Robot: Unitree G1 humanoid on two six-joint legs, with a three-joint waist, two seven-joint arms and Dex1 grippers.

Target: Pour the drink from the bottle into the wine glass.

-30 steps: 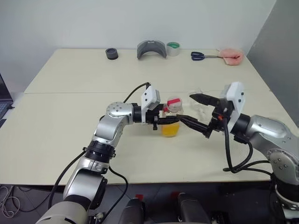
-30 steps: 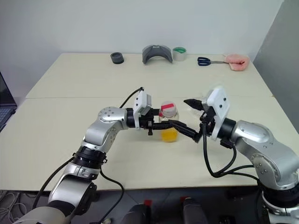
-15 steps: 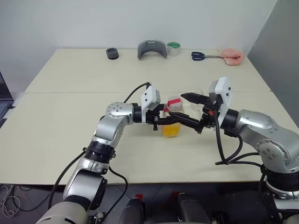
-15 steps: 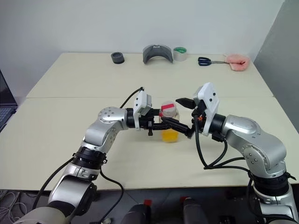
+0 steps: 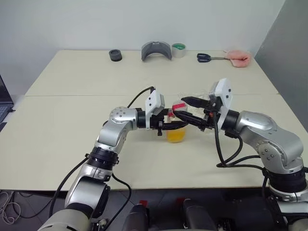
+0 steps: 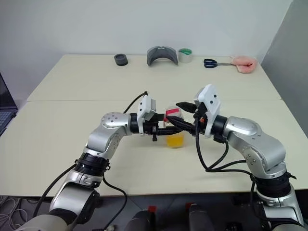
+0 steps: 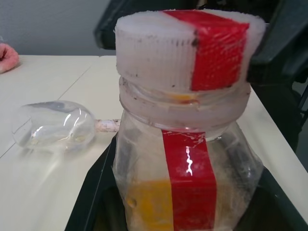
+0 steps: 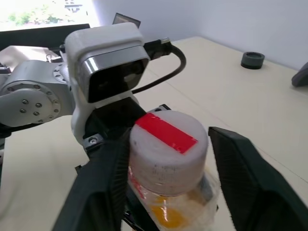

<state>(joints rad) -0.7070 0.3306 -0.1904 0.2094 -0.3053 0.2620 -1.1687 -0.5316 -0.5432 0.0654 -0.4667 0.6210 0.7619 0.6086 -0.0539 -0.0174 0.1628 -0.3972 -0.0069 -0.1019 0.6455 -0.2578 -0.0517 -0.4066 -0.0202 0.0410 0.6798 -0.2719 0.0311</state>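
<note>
The left gripper (image 5: pixel 179 124) squeezes the upright bottle (image 5: pixel 176 129) near the table's (image 5: pixel 72 125) middle. The right gripper's (image 8: pixel 168 163) fingers sit half open, one on each side of the cap (image 8: pixel 168 144), holding nothing yet.

Bright even light, soft shadows, glare on bottle (image 7: pixel 187 159) label

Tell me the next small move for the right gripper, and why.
Probably close the right gripper onto the cap and twist it off. Its fingers stand on either side of the cap, not yet touching it. The left gripper is shut on the bottle, holding it upright, so the drink cannot be poured until the cap is removed. The wine glass lies on its side.
</note>
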